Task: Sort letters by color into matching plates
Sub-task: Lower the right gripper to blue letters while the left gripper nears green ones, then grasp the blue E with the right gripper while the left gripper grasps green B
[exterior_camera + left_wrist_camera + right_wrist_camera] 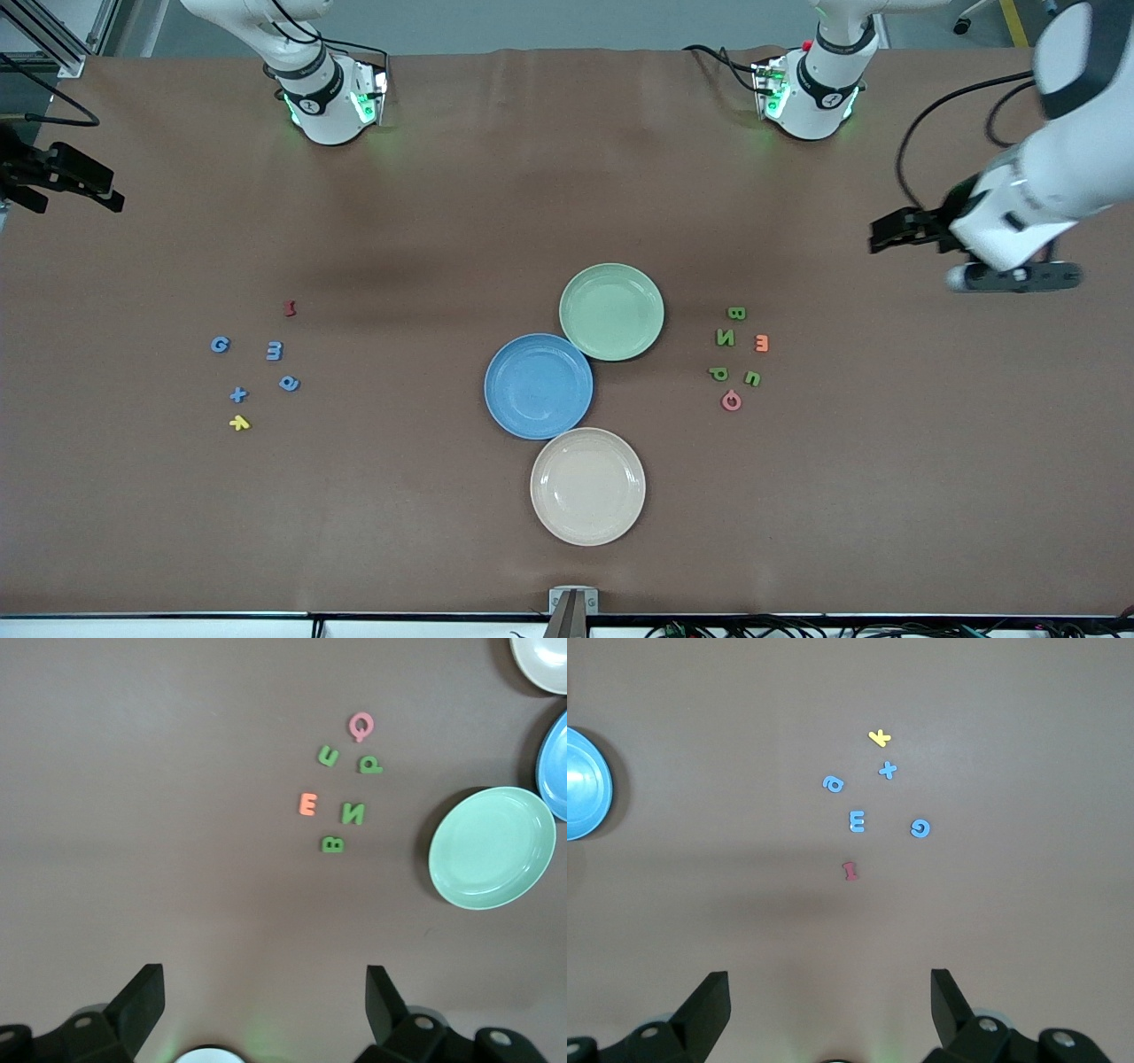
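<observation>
Four blue letters point(275, 351) lie loose toward the right arm's end of the table, also in the right wrist view point(857, 821). Four green letters point(725, 337) lie beside the pale green plate point(611, 311), also in the left wrist view point(353, 814). The blue plate point(538, 386) touches the green plate and lies nearer the front camera. Both plates are empty. My left gripper point(879, 235) is open and empty, in the air over bare table at the left arm's end. My right gripper point(108, 191) is open and empty, over the table's edge at the right arm's end.
A beige plate point(587, 486) lies nearest the front camera, touching the blue plate. A red letter point(289, 307) and a yellow letter point(239, 424) lie among the blue ones. An orange letter point(762, 342) and a pink letter point(731, 400) lie among the green ones.
</observation>
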### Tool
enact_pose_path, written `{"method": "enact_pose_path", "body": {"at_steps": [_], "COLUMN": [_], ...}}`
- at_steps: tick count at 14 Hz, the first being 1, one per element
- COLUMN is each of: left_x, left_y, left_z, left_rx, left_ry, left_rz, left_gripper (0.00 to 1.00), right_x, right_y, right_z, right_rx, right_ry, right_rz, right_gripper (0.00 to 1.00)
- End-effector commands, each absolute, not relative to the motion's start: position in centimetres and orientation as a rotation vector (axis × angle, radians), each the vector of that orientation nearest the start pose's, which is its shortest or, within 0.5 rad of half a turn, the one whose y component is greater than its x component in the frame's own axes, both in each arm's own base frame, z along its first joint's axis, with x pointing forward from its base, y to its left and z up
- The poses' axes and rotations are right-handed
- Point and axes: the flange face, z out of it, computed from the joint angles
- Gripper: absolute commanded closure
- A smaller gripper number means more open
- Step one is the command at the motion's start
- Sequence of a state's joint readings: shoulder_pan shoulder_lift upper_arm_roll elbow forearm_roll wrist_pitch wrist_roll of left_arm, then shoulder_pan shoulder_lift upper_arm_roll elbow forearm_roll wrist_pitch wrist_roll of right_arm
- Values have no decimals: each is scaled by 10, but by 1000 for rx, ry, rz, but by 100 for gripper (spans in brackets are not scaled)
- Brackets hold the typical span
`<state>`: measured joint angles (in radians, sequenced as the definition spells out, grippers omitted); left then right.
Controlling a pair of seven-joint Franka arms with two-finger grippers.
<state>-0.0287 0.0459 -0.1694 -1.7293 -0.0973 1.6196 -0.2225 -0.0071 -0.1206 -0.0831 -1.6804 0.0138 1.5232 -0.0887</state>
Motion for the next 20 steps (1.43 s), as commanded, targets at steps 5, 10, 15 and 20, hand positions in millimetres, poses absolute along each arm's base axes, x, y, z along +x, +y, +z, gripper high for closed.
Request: {"method": "enact_pose_path", "body": {"at_steps": [5,10,15,20], "left_x": [507,486,487,489], "left_y": [-194,-210,-231,-233], "left_z": [410,327,246,202], "left_rx": [-3191,-3183,-3118,-3140], "left_ry": [-198,-193,-195,-180], "left_rz": [169,84,52,66], "left_gripper": [0,0,0,1], "right_x": [561,603,597,595], "right_y": [-77,-102,-112,-102], "right_z": [549,477,381,296], "right_rx": [-3099,-3138,-3041,-3068], "right_ry": [57,112,226,228], "right_rz": [255,299,192,101], "right_gripper": [0,0,0,19]}}
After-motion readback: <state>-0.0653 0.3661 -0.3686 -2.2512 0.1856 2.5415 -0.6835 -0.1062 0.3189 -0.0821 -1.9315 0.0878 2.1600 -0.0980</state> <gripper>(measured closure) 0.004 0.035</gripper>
